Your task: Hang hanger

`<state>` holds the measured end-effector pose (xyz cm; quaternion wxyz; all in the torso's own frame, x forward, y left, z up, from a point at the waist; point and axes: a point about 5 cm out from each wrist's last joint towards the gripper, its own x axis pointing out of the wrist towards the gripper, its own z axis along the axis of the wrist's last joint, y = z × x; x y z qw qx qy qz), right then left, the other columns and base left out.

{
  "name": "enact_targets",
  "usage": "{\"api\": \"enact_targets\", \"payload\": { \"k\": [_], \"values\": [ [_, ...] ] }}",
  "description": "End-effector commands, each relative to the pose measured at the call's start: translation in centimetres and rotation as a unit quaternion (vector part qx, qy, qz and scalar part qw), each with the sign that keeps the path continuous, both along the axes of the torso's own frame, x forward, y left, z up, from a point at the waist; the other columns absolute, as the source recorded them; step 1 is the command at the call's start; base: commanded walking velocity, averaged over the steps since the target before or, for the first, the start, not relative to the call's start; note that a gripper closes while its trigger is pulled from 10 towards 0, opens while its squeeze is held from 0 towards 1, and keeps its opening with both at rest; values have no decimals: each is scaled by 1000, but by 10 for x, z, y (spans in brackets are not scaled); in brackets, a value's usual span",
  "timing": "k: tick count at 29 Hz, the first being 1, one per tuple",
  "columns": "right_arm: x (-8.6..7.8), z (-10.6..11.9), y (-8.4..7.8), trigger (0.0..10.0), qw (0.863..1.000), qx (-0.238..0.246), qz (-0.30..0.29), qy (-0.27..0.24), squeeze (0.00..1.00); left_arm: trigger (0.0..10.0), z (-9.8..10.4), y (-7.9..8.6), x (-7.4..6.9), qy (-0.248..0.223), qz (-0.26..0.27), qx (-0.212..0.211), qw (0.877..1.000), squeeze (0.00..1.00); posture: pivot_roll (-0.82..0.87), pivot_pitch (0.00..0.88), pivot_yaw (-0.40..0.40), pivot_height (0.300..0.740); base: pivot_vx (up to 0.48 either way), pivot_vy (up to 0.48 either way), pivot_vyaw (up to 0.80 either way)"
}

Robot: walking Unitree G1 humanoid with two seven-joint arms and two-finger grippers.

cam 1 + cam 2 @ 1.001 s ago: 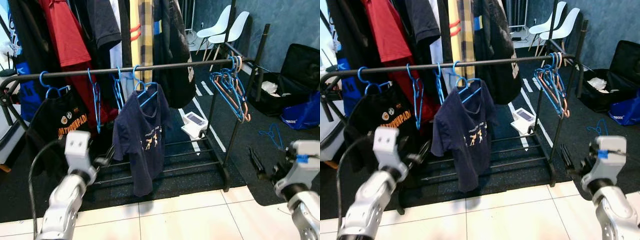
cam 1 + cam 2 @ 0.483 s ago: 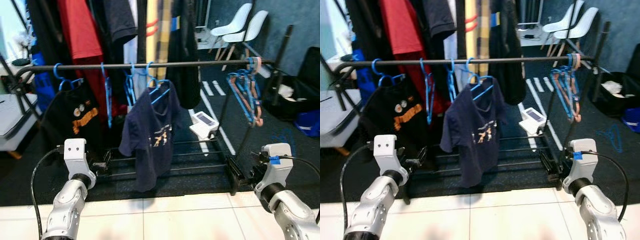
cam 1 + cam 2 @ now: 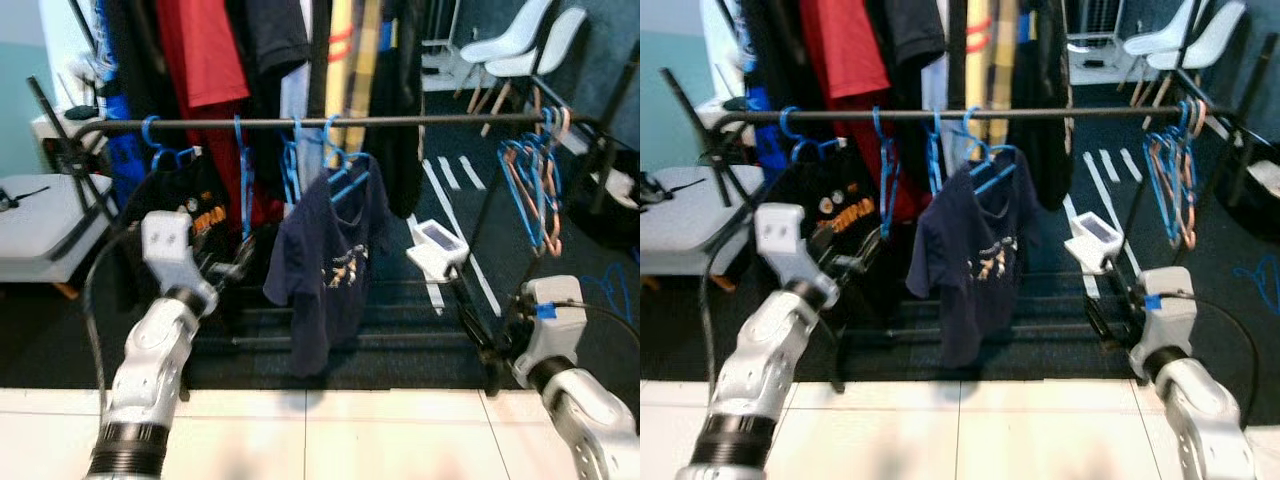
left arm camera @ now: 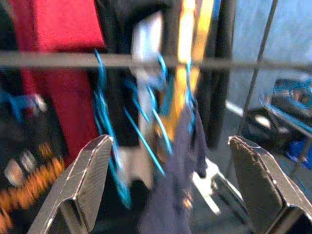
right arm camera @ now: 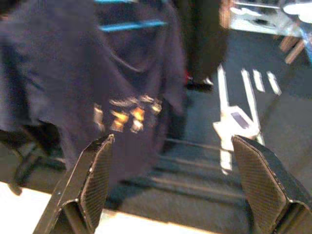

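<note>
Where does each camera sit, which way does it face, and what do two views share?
Left eye view: head, facing down at the clothes rail; both silver arms show.
Right eye view: same scene, slightly shifted.
Left wrist view: along the open left gripper toward blue hangers.
Right wrist view: along the open right gripper toward the navy T-shirt.
Shared: the navy T-shirt.

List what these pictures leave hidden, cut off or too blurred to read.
- Print on the navy T-shirt: blurred in the eye and right wrist views.
- Tops of the clothes on the upper rack: cut off by the top edge.
- Bunched hangers on the rail: overlapping, count unclear.
- Left hand: background smeared.
</note>
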<state>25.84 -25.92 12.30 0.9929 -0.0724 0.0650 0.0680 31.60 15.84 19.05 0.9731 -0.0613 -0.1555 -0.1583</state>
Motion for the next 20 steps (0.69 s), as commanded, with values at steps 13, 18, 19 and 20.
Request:
{"api": "enact_targets", "payload": {
  "k": [13, 18, 19, 20],
  "values": [
    [9, 4, 7, 10000, 1000, 23, -10, -2, 0, 10000, 30, -52, -15, -50, -206, 31, 977, 0, -127, 0, 37, 740, 326, 0, -288],
    [8, 4, 3, 10000, 999, 36, -17, 1, 0, 10000, 33, -71, -29, -55, -305, 41, 950, 0, -134, 0, 37, 740, 302, 0, -775],
    [8, 4, 3, 10000, 999, 36, -17, 1, 0, 10000, 33, -74, -34, -53, -330, 42, 942, 0, -134, 0, 37, 740, 266, 0, -775],
    [8, 4, 2, 10000, 999, 36, -17, 1, 0, 10000, 34, -76, -37, -50, -347, 40, 936, 0, -133, 0, 37, 740, 0, 0, -775]
  ]
}}
